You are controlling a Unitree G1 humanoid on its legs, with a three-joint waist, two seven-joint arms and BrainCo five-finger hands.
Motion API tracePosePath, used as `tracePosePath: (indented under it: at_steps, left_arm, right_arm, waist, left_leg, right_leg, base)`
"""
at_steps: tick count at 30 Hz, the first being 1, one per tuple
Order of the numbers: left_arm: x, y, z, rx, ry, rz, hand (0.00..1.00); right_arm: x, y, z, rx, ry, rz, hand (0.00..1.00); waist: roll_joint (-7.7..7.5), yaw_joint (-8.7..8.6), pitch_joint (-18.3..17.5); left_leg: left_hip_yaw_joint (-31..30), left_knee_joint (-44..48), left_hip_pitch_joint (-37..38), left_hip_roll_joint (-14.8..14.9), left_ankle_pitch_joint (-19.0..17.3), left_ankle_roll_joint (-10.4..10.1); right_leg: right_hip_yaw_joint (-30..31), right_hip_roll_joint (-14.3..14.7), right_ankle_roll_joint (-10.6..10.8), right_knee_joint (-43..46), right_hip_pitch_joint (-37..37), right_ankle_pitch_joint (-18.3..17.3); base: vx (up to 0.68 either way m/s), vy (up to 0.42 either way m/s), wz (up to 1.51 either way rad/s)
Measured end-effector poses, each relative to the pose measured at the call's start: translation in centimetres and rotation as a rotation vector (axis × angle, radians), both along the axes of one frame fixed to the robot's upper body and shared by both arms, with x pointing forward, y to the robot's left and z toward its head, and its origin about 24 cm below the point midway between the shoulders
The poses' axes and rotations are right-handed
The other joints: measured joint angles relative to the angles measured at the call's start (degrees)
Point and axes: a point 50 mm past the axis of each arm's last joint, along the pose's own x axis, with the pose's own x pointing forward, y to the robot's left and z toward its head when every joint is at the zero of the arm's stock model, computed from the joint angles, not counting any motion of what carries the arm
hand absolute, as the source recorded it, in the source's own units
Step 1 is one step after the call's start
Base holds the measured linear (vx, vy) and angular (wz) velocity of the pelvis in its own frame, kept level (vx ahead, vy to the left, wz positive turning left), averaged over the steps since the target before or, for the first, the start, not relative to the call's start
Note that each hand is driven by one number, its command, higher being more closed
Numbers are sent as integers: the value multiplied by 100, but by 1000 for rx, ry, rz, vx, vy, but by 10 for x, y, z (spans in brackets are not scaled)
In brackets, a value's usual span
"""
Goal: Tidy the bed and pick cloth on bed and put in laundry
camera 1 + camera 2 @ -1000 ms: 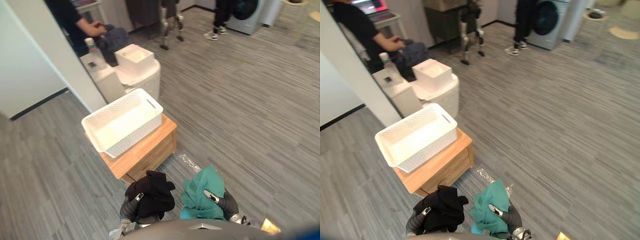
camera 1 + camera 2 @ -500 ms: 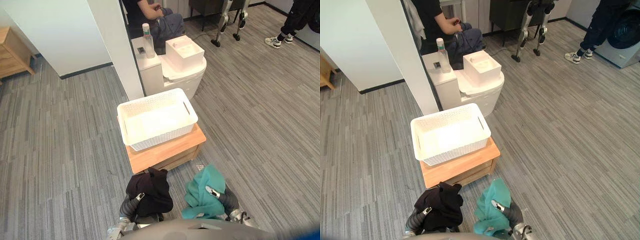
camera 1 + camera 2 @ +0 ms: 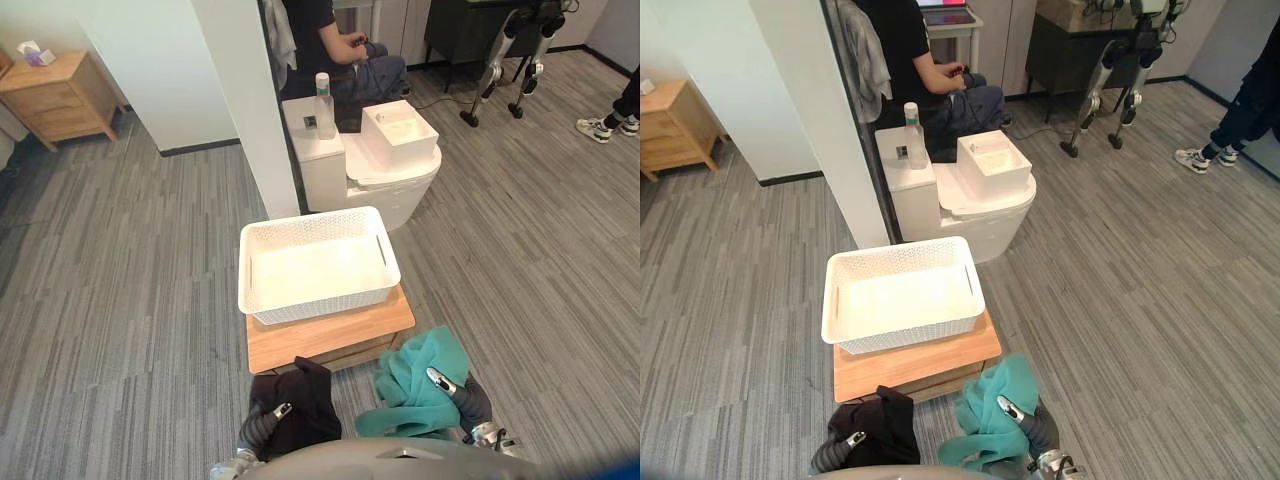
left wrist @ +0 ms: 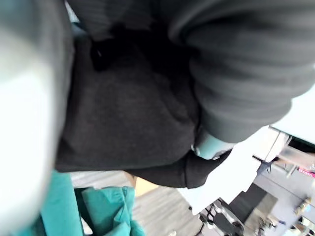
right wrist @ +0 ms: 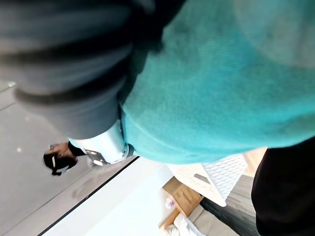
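Left eye view: left hand (image 3: 278,410) is clutching black cloth (image 3: 302,392), right hand (image 3: 440,381) is gripping teal cloth (image 3: 405,388), both hovering off the near edge of the tabletop (image 3: 330,337); the empty white basket (image 3: 318,301) is awaiting them

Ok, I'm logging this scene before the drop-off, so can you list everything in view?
Basket: one, white, empty, on the wooden stand.
Wooden stand: one, light wood, on the floor ahead.
Black cloth: one, held low, near side of the stand.
Teal cloth: one, held beside the black cloth.
Toilet: one, white, behind the basket.
Box: one, white, on the toilet lid.
Bottle: one, clear, on the tank.
Nightstand: one, light wood, far left.
People: two, one in a dark top seated behind the toilet, one standing far right.
Left hand: closed on the black cloth.
Right hand: closed on the teal cloth.
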Motion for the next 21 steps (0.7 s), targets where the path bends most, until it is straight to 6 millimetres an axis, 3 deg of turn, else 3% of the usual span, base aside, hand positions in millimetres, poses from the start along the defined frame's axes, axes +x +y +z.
tracePosePath:
  at_steps: [7,8,12,13,14,16,19,21]
  left_arm:
    - [1,1,2,6,-15,-9,100]
    - [1,2,2,11,-14,-14,100]
    - [5,1,5,17,-38,-25,100]
    - [6,-1,5,12,-43,-23,100]
    - [6,-10,6,-11,-48,-30,100]
    - [4,-22,5,-33,-42,-62,100]
    - [9,-22,6,-20,-49,-80,100]
    - [9,-18,6,-9,-40,-87,100]
  right_arm:
    - [-4,13,0,31,16,49,100]
    - [-3,11,0,30,12,51,100]
    - [-5,5,0,19,18,41,100]
    - [-5,5,0,19,13,47,100]
    - [-4,-1,1,0,6,65,100]
    - [3,-6,2,-18,-9,83,100]
    - [8,0,3,-37,-23,99,100]
    - [18,5,14,-59,-84,79,100]
  waist:
    - [-175,49,-186]
    - [-191,46,-179]
    - [-182,81,-67]
    - [-117,158,-91]
    - [117,260,-112]
    - [347,198,-135]
    - [277,199,-99]
    - [112,200,-125]
  left_leg:
    - [117,63,-33,212,133,-31]
    - [228,263,-138,225,105,14]
    - [351,1634,-713,244,-121,238]
    - [280,1686,-737,173,-227,222]
    - [86,1454,-709,-33,-406,304]
    - [-38,757,-509,-158,-445,333]
    - [35,427,-312,-288,-246,326]
    - [-6,330,-176,-318,-244,328]
  right_leg:
    - [-247,238,-119,-246,286,-78]
    - [-225,226,-95,-262,274,-222]
    - [168,206,-152,-464,431,-214]
    - [227,200,-154,-479,432,-200]
    - [369,227,-102,-501,386,-172]
    - [422,283,-39,-506,237,-121]
    - [509,232,-92,-533,310,43]
    - [501,225,-119,-622,480,25]
  base:
    - [37,-82,20]
    - [-37,-46,4]
    - [-41,-57,17]
    - [-36,11,-41]
    - [5,115,-46]
    - [66,119,-27]
    - [122,60,-8]
    - [98,26,11]
